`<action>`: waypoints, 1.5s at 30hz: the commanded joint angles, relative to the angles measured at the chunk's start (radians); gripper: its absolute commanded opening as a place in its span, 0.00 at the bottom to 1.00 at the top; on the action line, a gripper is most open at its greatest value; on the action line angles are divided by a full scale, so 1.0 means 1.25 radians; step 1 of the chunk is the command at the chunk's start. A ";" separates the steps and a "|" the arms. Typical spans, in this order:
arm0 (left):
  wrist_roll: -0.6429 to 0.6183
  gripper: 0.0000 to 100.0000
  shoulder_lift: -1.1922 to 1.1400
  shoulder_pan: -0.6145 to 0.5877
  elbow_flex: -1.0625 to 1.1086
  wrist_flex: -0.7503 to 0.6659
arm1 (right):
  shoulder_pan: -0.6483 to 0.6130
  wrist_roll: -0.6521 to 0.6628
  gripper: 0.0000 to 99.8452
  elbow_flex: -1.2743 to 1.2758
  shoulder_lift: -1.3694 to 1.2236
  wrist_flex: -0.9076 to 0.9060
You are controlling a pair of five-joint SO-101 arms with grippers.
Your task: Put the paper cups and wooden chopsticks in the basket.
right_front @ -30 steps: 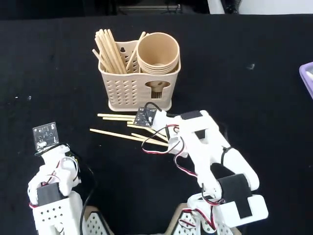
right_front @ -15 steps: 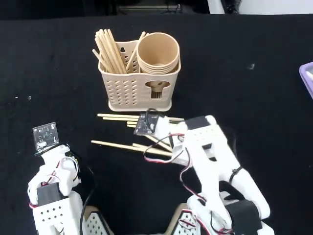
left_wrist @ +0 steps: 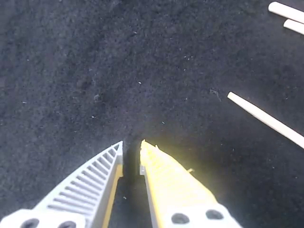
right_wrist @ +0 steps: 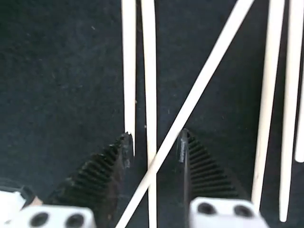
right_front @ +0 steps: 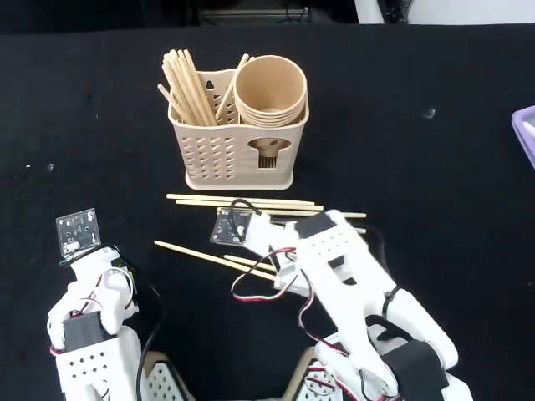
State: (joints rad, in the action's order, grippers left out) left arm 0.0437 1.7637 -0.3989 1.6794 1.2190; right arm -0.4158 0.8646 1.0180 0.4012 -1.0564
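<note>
R-ARM: I am keeping the right end effector (right_wrist: 152, 151) spread astride two crossed chopsticks (right_wrist: 150, 71) lying on the counter (right_front: 435, 251) near the basket (right_front: 238, 159) | RISK: I am expecting a double pinch, one stick slipping | L-ARM: left end effector (left_wrist: 131, 152) pressed together, empty

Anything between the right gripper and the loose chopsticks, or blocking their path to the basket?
Nothing visible. The right gripper is open just over the loose chopsticks, jaws astride two. Nothing stands between them and the basket; one compartment already holds a chopstick bundle, cups fill the other.
</note>
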 commanded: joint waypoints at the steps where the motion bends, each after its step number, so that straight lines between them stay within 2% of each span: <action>1: 0.000 0.07 0.010 -0.008 0.019 0.006 | -0.014 -0.015 0.16 -0.037 0.029 0.037; 10: 0.000 0.07 0.010 -0.008 0.019 0.006 | -0.006 -0.014 0.16 -0.048 -0.087 0.118; 16: 0.000 0.07 0.010 -0.008 0.019 0.006 | -0.006 -0.007 0.08 -0.089 -0.160 0.114; 19: 0.000 0.07 0.010 -0.008 0.019 0.006 | -0.006 -0.010 0.01 -0.098 -0.133 0.112; 27: 0.000 0.07 0.010 -0.008 0.019 0.006 | -0.007 -0.016 0.01 -0.136 0.079 -0.036; 33: 0.000 0.07 0.010 -0.008 0.019 0.006 | -0.022 -0.129 0.01 -0.224 0.265 -0.108; 37: 0.000 0.07 0.010 -0.008 0.019 0.006 | -0.115 -0.222 0.01 -0.363 0.339 -0.200; 41: 0.000 0.07 0.010 -0.004 0.019 0.006 | -0.201 -0.303 0.01 -0.538 0.331 -0.259; 45: 0.000 0.07 0.010 -0.004 0.019 0.006 | -0.206 -0.362 0.01 -0.688 0.263 -0.231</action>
State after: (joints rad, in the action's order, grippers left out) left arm 0.0437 1.7637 -0.3989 1.6794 1.2190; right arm -0.6521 0.4795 0.3659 0.7848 -1.3633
